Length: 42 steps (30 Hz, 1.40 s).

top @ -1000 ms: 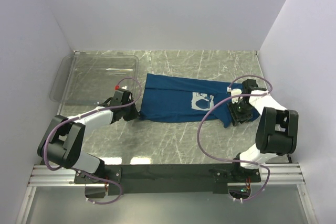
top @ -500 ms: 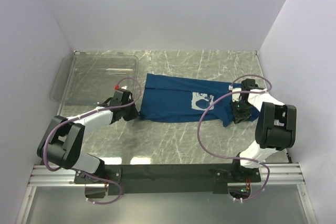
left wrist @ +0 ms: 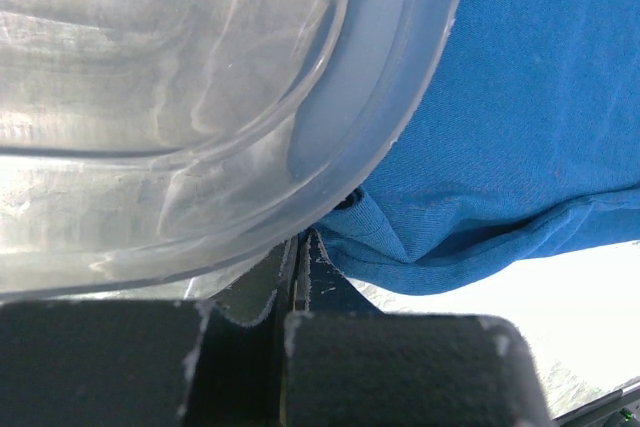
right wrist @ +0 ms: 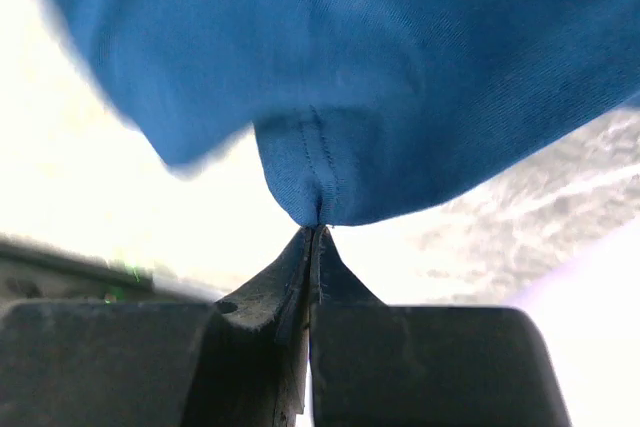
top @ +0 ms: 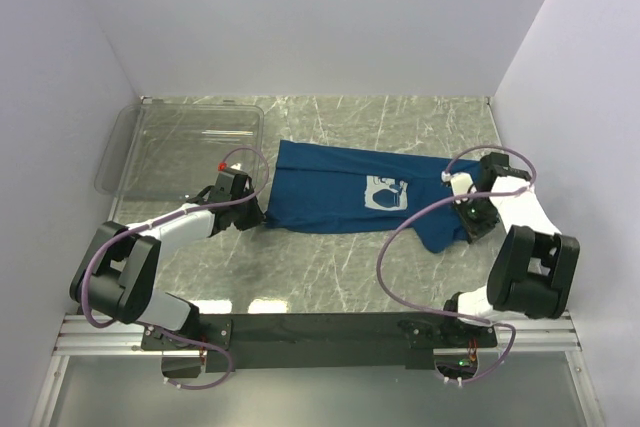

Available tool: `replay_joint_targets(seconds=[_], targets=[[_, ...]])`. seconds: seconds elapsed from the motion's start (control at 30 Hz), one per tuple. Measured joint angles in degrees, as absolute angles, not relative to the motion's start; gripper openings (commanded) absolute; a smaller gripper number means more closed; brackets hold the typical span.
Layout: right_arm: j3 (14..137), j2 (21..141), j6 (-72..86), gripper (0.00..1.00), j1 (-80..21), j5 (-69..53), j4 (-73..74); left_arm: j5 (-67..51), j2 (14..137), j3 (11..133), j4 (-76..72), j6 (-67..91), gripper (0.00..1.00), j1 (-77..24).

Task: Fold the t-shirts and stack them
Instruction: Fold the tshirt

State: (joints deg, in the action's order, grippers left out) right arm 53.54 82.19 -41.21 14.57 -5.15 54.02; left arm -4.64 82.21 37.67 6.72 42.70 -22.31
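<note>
Clear bin [top: 180, 142] on marble table [top: 330, 267]

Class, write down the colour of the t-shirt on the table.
The t-shirt is dark blue; top view shows it best.

The left arm [top: 165, 225] is stretching forward and inward, lying low, its gripper [left wrist: 300, 247] pressing both fingers together on a fold of the t-shirt [left wrist: 520, 127]. The right arm [top: 530, 247] is bending sharply at the elbow, its gripper [right wrist: 315, 232] pinching the t-shirt's stitched edge, fingers fully closed.

Dark blue t-shirt [top: 320, 192] (pale print [top: 385, 192], perhaps cartoon) lies on grey marbled table [top: 400, 117].
</note>
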Motion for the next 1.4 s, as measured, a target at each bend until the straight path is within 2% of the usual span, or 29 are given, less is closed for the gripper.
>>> replay_joint_targets(seconds=[0.27, 0.7, 1.4], targets=[[53.8, 77.4, -55.7, 0.0, 19.2, -4.7, 64.9, -4.6, 82.2, 37.7, 6.7, 42.7, 0.0, -22.3], [52.0, 77.2, -68.3, 0.0, 27.2, -1.1, 69.9, -4.6, 81.7, 37.7, 7.1, 42.6, 0.0, -22.3], [43.3, 63.9, -83.7, 0.0, 27.9, -2.7, 75.9, -2.7, 73.6, 36.4, 13.9, 42.5, 0.0, -22.3]])
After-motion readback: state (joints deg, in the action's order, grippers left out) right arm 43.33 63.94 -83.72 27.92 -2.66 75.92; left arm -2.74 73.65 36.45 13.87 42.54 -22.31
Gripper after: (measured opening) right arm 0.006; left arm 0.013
